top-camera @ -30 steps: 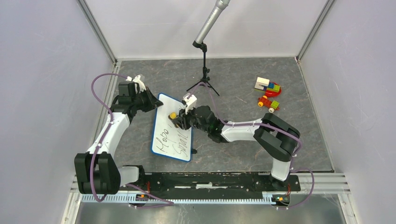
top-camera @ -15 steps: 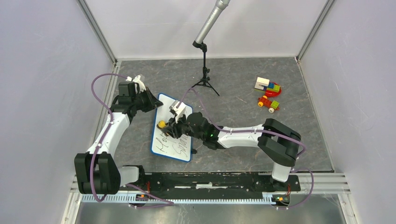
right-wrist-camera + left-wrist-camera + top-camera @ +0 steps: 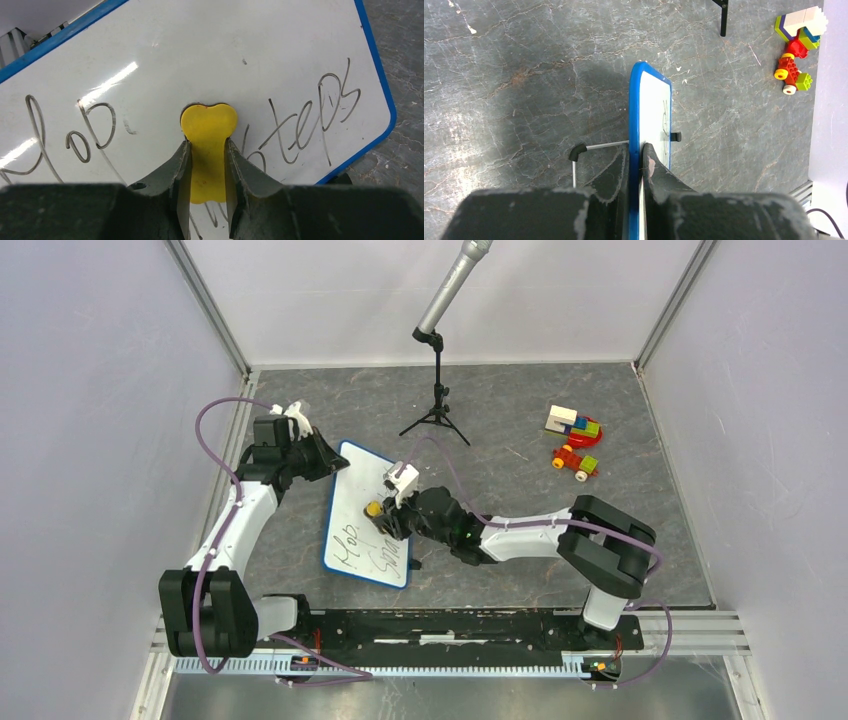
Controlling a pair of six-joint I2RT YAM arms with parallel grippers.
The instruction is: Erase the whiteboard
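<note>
Risks twisting the whiteboard, standing tilted left of centre on the grey table, out of the left gripper, pinched shut on its blue rim, under sideways pressure. Could also skip the black handwriting near the edges. Stretches in low from the right, with the right gripper clamped on a yellow eraser at mid-board.

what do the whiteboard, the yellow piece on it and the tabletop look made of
Whiteboard: glossy coated face, lamp streaks reflect off it; blue rim looks plastic. Yellow piece: matte, smooth, likely plastic or foam, can't tell which. Tabletop: grey veined stone look, dull sheen, possibly laminate.
</note>
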